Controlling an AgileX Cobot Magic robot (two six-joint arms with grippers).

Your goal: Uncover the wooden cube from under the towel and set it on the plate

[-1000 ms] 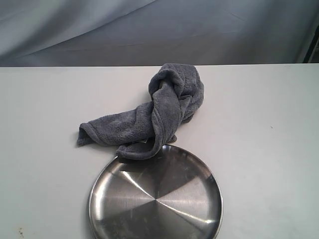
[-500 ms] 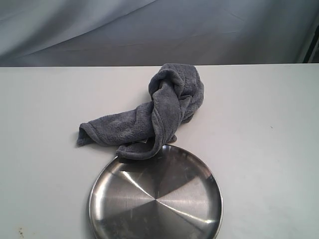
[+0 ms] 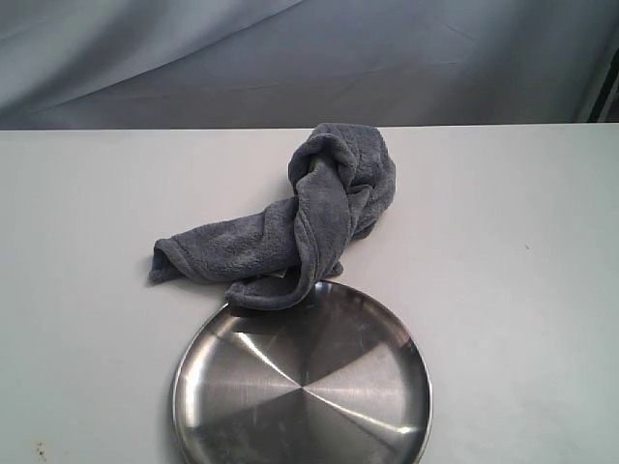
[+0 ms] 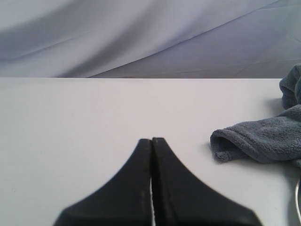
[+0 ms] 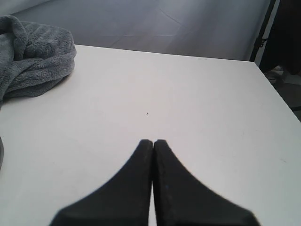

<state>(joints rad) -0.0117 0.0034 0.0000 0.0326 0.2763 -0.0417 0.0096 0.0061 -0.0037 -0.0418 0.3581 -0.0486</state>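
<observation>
- Your left gripper (image 4: 151,141) and right gripper (image 5: 153,142) both have their jaws pressed together with nothing between them. Open one before you reach, or it will only shove the cloth.
- The wooden cube is not visible anywhere. It is presumably inside the tall knotted bunch of the towel (image 3: 309,217) (a guess from the bulge alone).
- If you pinch that bunch deep, you may lift the cube along with the cloth and drop it off the table (image 3: 503,290).
- The towel's near fold meets the rim of the plate (image 3: 302,387). Dragging the cloth toward you could nudge the plate or drape over it.
- If you pull sideways too fast, the cube may tumble away.
</observation>
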